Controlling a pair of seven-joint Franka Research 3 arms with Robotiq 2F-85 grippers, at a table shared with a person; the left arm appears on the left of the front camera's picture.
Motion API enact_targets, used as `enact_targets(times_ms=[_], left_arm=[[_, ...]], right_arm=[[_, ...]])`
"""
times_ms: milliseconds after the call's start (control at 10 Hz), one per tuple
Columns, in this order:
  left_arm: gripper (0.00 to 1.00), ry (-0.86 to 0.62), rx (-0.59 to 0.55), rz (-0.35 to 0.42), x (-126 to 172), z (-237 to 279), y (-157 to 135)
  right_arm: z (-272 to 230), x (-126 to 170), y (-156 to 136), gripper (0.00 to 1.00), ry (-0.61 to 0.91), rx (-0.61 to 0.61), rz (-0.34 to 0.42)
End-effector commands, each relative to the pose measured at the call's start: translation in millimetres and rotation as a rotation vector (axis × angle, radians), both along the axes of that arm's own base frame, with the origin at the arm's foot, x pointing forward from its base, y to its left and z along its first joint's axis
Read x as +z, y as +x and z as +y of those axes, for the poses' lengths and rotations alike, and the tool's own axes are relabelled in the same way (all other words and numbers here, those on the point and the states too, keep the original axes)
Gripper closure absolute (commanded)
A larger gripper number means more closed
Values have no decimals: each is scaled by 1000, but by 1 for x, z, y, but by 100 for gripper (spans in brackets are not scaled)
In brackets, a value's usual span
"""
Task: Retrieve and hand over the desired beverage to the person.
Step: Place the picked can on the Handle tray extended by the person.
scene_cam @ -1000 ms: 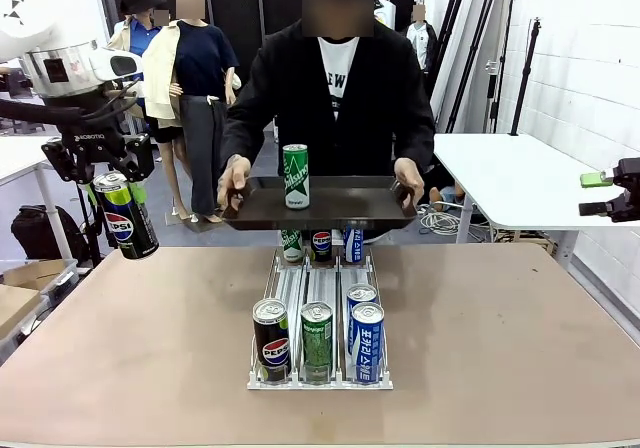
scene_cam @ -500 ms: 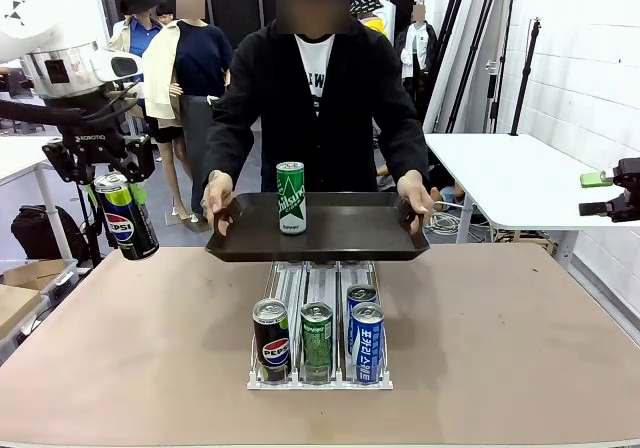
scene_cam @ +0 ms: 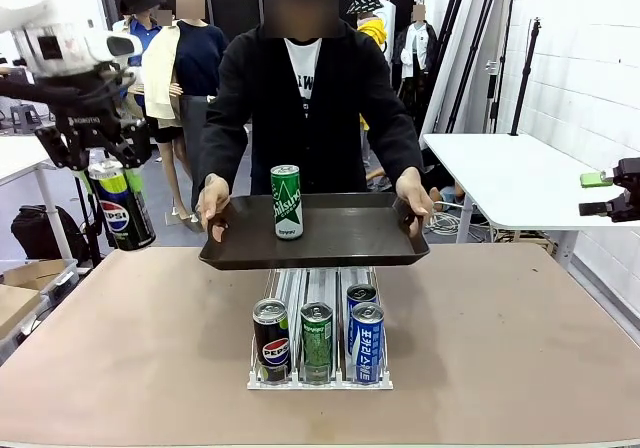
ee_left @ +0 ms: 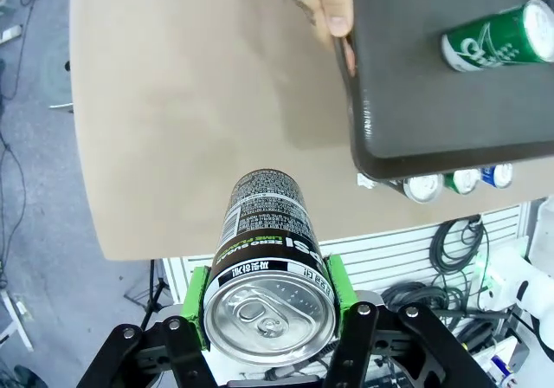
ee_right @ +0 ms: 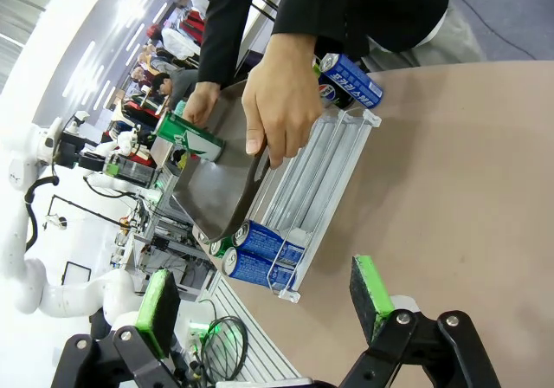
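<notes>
Across the brown counter (scene_cam: 120, 348) we note the person (scene_cam: 305, 108) holding a dark tray (scene_cam: 350, 240) level to receive. Left hand (scene_cam: 105, 173) grips the Pepsi can (scene_cam: 120, 208) aloft, well left of the tray; right hand (ee_right: 260, 306) stands released.

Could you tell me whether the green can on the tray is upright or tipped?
Upright: the green can stands on its base on the tray.
</notes>
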State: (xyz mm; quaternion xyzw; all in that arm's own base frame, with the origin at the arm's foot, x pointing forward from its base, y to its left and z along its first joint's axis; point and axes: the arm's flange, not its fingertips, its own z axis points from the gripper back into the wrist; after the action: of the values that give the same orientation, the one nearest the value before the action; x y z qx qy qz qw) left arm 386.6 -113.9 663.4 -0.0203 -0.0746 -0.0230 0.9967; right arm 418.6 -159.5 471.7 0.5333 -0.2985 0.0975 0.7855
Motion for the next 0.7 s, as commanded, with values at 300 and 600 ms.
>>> enact_targets(times_ms=[300,600], left_arm=[[100,20,-133,-84,70,-68,5],[100,55,-228,-107,79,-122,8]], right_arm=[[1,0,0,0,12,3,-6],[1,0,0,0,12,3,-6]])
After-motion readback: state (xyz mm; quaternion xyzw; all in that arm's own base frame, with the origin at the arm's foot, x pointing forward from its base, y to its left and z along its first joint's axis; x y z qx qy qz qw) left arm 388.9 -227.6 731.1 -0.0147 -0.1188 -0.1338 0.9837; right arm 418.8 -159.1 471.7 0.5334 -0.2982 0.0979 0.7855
